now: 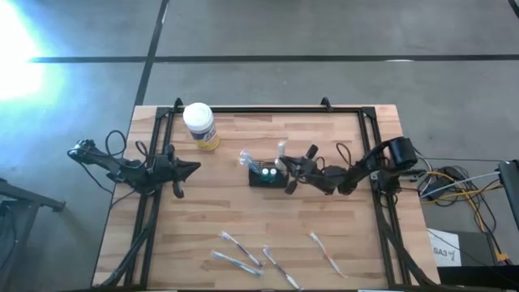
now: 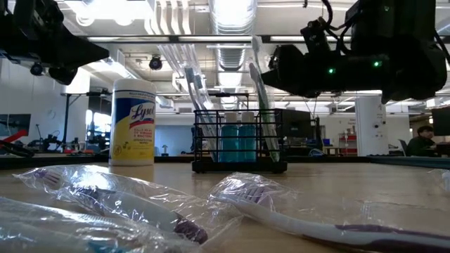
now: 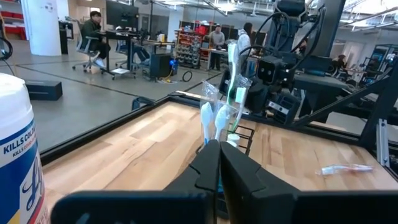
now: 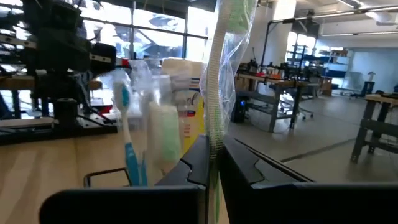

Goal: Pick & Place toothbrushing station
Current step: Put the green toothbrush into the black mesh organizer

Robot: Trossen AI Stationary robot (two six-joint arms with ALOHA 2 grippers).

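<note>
I have the right tool [image 1: 289,183] over the toothbrushing station [image 1: 266,175], which stands near the middle of the desk [image 1: 243,219], and its fingers are pinched on a wrapped green toothbrush [image 4: 219,74]; the right wrist view shows the handle clamped between them, standing upright; the brush seems to be part way into the station's right-hand compartment, though I cannot see how deep it sits. The left tool [image 1: 193,169] hangs off to the left, fingers pressed together on nothing, just below the white-lidded yellow jar [image 1: 199,126].

My worry is the station itself; it is a light wire rack, and if I push the brush down off-line or drag sideways, I judge it could tip or slide; the crinkled plastic wrap may also snag on the wires, so letting go could leave the brush leaning or lift it back out; the other brushes [image 2: 232,137] already standing inside might be knocked; four more wrapped brushes [image 1: 243,258] lie loose near the front edge.
</note>
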